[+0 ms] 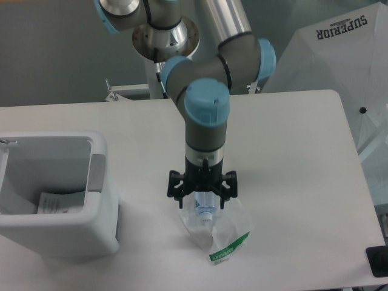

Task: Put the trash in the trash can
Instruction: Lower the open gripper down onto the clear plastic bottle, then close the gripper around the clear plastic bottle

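The gripper (202, 203), fingers spread apart, straddles the small bottle (204, 210), hiding most of it. The bottle lies on the plastic bag (222, 232) mid-desk (303, 182). The trash can (54, 194) stands left, edge-cropped.
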`<act>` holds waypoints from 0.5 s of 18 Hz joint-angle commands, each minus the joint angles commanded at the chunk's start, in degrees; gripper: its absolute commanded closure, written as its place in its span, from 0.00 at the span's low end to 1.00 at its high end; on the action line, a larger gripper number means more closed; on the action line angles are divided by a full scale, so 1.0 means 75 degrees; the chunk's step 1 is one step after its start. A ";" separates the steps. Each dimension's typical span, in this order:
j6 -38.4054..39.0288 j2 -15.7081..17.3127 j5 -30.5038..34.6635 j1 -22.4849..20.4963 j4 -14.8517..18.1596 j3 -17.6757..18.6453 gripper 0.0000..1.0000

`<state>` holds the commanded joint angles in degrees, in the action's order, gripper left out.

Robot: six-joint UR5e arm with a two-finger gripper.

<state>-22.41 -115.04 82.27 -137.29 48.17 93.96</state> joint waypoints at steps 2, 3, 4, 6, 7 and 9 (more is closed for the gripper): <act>0.0023 -0.0292 0.0105 0.0023 -0.0036 0.0000 0.00; 0.0047 -0.0410 0.0303 0.0128 -0.0024 -0.0012 0.00; 0.0058 -0.0504 0.0525 0.0199 -0.0012 -0.0012 0.00; 0.0082 -0.0657 0.0726 0.0246 -0.0059 -0.0012 0.00; 0.0059 -0.0669 0.0761 0.0246 -0.0059 -0.0023 0.00; 0.0012 -0.0750 0.0773 0.0246 -0.0071 -0.0023 0.00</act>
<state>-22.32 -120.67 88.07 -135.44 47.64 93.78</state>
